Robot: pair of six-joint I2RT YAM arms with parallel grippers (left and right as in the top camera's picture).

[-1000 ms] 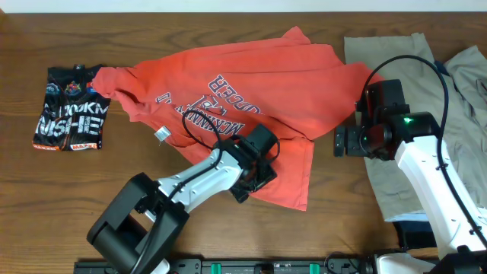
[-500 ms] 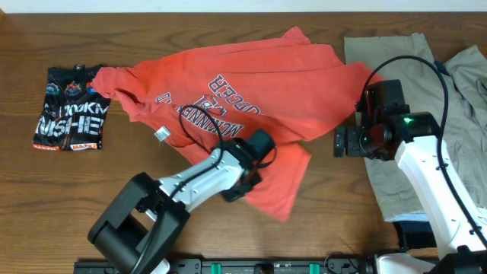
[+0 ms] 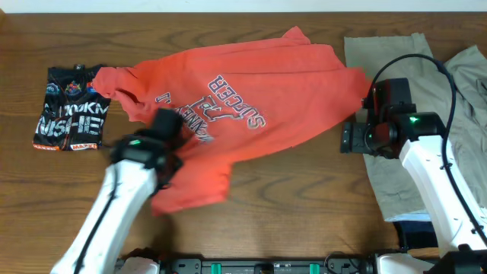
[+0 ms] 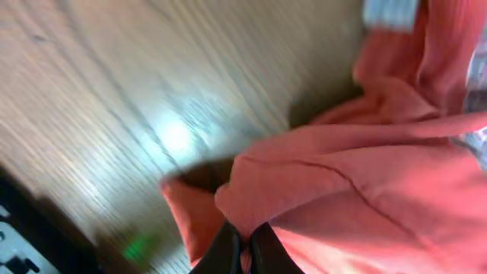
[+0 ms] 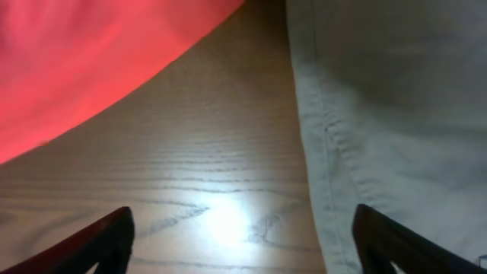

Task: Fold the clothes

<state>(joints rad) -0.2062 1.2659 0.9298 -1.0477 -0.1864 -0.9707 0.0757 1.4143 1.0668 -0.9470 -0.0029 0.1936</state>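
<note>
The coral-red T-shirt [image 3: 251,84] lies spread across the middle of the table, its "SOCCER" print upside down. My left gripper [image 3: 169,152] sits over the shirt's lower left part. In the blurred left wrist view it is shut [image 4: 246,245] on a pinched fold of red cloth [image 4: 342,183]. My right gripper [image 3: 348,138] hovers open over bare wood between the shirt's right edge and the khaki garment [image 3: 396,61]. Its fingers [image 5: 106,236] stand wide apart with nothing between them. The red shirt [image 5: 91,61] lies to its left and the khaki cloth [image 5: 396,99] to its right.
A folded black garment with a colourful print [image 3: 72,114] lies at the far left. A second khaki piece [image 3: 466,99] covers the far right edge. The brown wooden table [image 3: 304,198] shows between the clothes.
My left gripper closed on the shirt's lower hem and swung far left, dragging that flap across. The right arm stayed almost in place.
</note>
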